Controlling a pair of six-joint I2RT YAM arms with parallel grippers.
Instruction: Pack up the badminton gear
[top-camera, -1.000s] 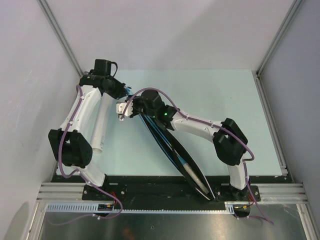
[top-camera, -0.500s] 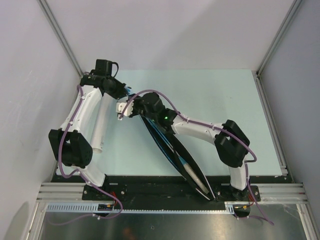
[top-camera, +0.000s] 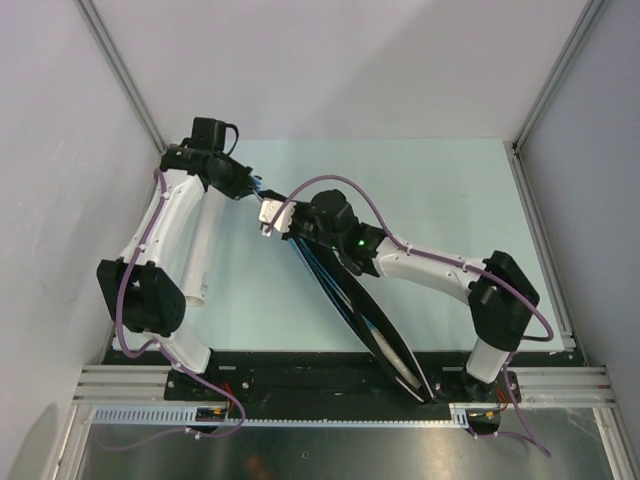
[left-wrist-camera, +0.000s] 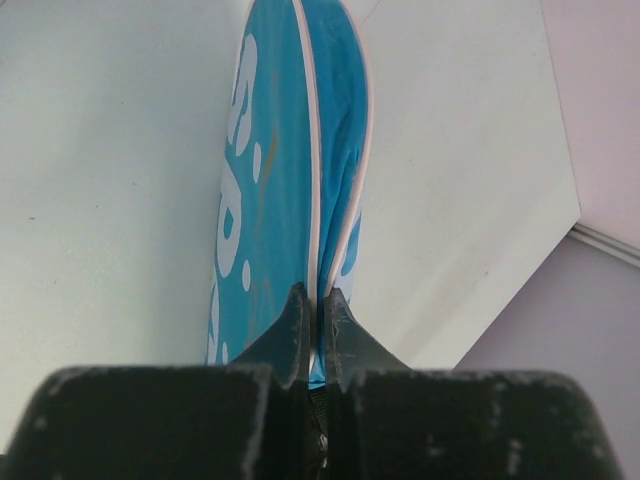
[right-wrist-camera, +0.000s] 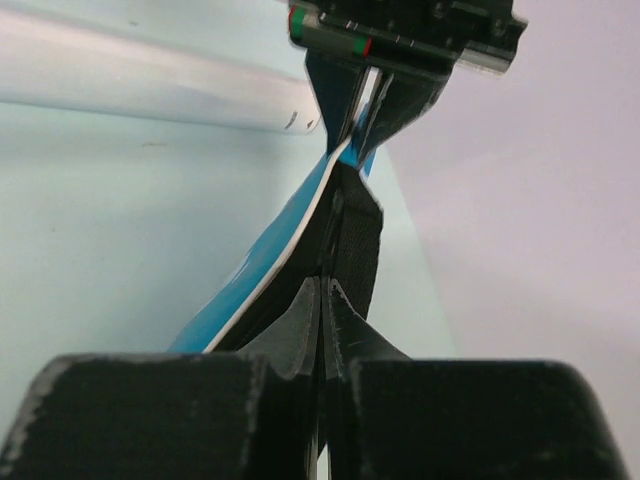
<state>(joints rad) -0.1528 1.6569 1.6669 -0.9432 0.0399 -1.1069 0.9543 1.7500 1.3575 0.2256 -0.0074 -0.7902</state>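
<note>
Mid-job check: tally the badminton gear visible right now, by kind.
Blue racket bag: 1
White tube: 1
Racket handle showing inside the bag: 1
Shuttlecocks in view: 0
Total: 3

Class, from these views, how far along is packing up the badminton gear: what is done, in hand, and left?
Done: a white racket handle lies inside the open blue bag. In hand: the left tool and right tool are both shut on the bag's far end, the right on its black edging. Left: the white tube lies outside the bag, which is unclosed. No shuttlecocks show.
</note>
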